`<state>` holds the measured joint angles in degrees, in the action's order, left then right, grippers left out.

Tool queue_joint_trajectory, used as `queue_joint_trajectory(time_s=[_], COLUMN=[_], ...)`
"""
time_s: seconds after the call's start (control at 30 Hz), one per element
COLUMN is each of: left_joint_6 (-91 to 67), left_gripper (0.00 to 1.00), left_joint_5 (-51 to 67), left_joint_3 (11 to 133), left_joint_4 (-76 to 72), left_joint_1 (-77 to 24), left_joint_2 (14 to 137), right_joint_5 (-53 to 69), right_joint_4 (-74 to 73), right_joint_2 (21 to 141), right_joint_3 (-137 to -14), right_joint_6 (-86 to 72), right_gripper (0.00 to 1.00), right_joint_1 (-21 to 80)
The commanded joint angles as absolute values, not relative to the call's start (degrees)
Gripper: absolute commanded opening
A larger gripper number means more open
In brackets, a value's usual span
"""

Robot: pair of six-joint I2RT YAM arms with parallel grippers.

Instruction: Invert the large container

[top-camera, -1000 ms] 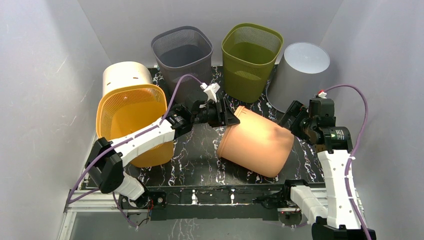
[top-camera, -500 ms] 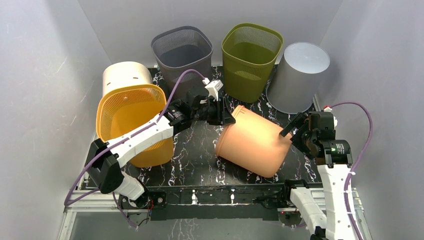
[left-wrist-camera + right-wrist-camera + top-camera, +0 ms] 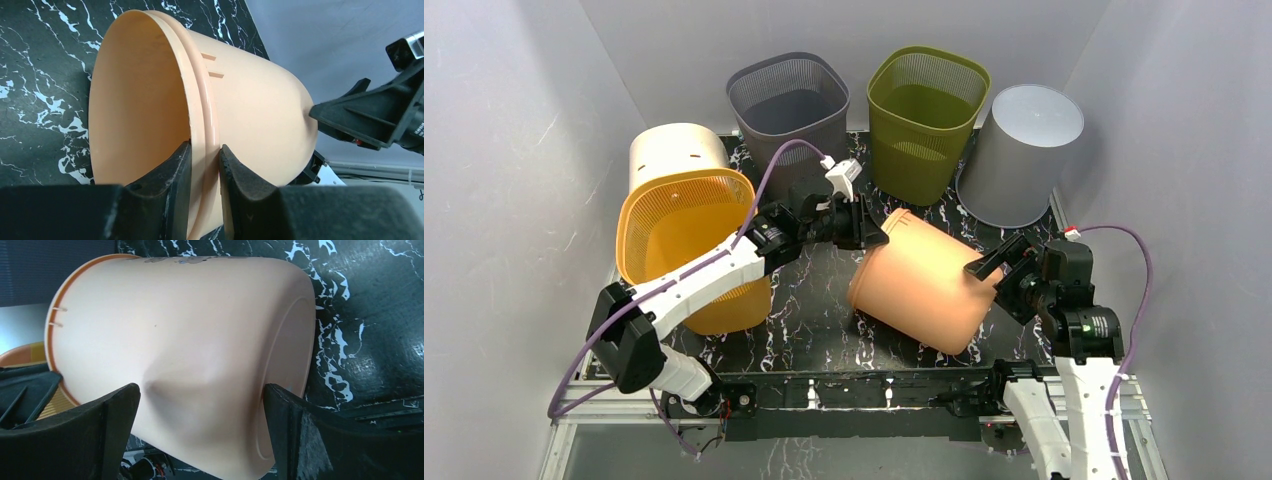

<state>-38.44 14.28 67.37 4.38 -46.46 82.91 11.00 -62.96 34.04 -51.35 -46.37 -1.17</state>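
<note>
The large peach container [image 3: 924, 285] lies tilted on its side on the black marble table [image 3: 814, 310], mouth to the upper left, base to the lower right. My left gripper [image 3: 872, 232] is shut on its rim, one finger inside and one outside, as the left wrist view shows [image 3: 205, 148] on the container [image 3: 250, 100]. My right gripper [image 3: 990, 268] is open wide at the base end. In the right wrist view its fingers [image 3: 200, 388] straddle the container [image 3: 190, 330] close to the side wall, which has a dent there.
A yellow mesh basket [image 3: 686, 235] and a cream upturned bin [image 3: 674, 150] stand at the left. A grey mesh basket [image 3: 789, 100], an olive mesh basket [image 3: 927, 100] and a grey upturned bin [image 3: 1024, 150] line the back.
My right gripper has moved nearer and to the left, up to the container's base end. The container has shifted slightly left in my left gripper's hold.
</note>
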Motion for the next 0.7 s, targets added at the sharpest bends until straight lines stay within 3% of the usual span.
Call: queue_joint_trajectory(time_s=[0.0, 0.2, 0.67], left_joint_6=[-37.02, -36.30, -35.20], left_gripper=[0.00, 0.00, 0.00], left_joint_5=[12.31, 15.11, 19.66], left_joint_3=[64.50, 64.29, 70.05], left_joint_4=[8.91, 6.81, 2.66], left_joint_1=[-46.41, -46.41, -46.15], left_joint_2=[85.27, 86.93, 95.59], right_joint_5=[20.50, 28.05, 28.22], right_joint_4=[-53.03, -49.96, -49.12], right_joint_2=[32.12, 36.20, 42.97], right_joint_3=[-54.73, -60.20, -65.63], right_joint_6=[-49.05, -46.16, -46.15], right_gripper=[0.90, 0.89, 0.89], right_joint_1=[-0.79, -0.79, -0.79])
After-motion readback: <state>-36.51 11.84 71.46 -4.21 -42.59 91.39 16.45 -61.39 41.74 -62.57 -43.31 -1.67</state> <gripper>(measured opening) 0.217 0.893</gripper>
